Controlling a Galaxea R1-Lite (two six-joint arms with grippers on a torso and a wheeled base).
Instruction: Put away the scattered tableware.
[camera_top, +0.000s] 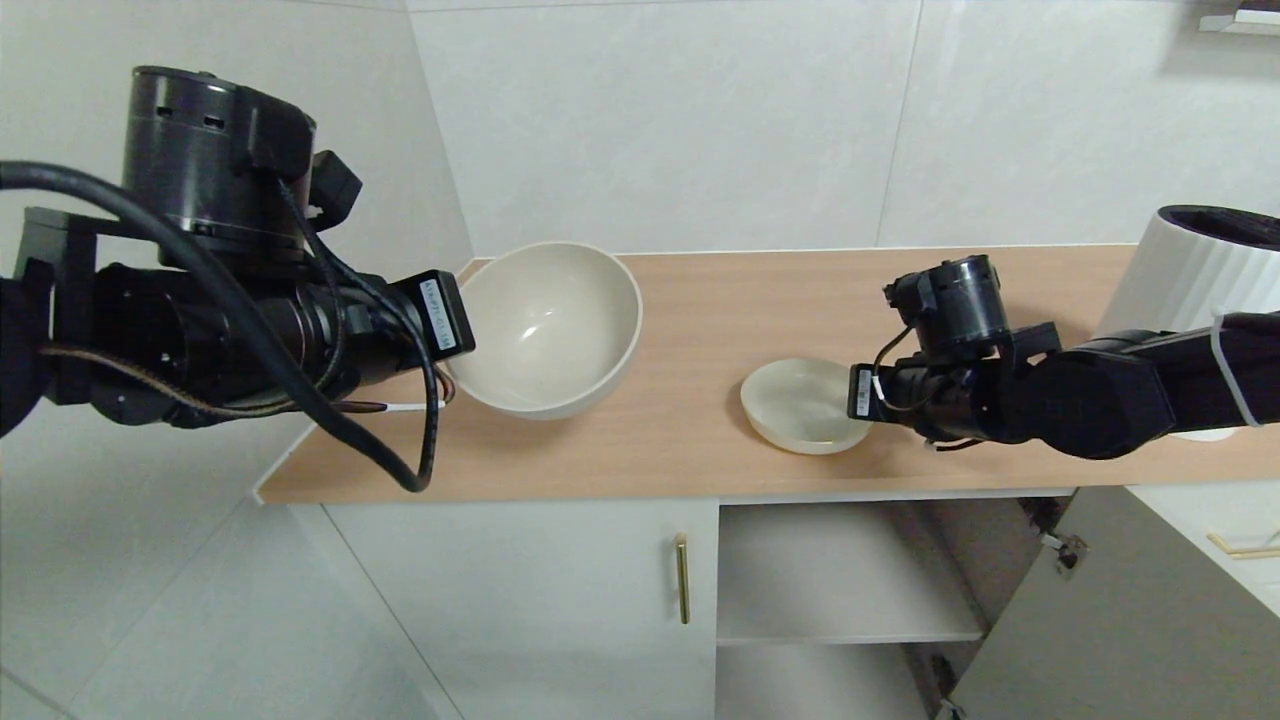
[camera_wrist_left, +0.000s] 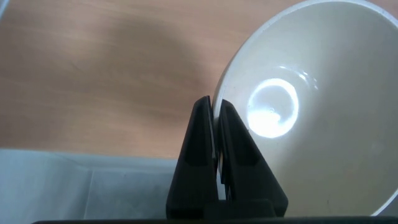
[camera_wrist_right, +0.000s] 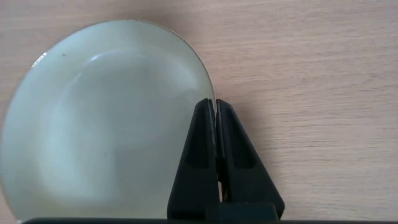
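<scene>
A large white bowl (camera_top: 550, 320) (camera_wrist_left: 311, 112) is tilted at the left end of the wooden countertop (camera_top: 700, 300), its opening turned toward me. My left gripper (camera_top: 452, 372) (camera_wrist_left: 214, 107) is shut on the bowl's near-left rim, one finger inside and one outside. A small pale dish (camera_top: 800, 400) (camera_wrist_right: 106, 118) sits near the counter's front edge, right of the middle. On the dish's right rim my right gripper (camera_top: 866, 396) (camera_wrist_right: 216, 107) is shut.
A tall white ribbed container (camera_top: 1200, 270) stands at the counter's right end behind the right arm. Below the counter, a cupboard stands open with a white shelf (camera_top: 840, 580) and its door (camera_top: 1100, 610) swung out to the right. The left door has a gold handle (camera_top: 682, 578).
</scene>
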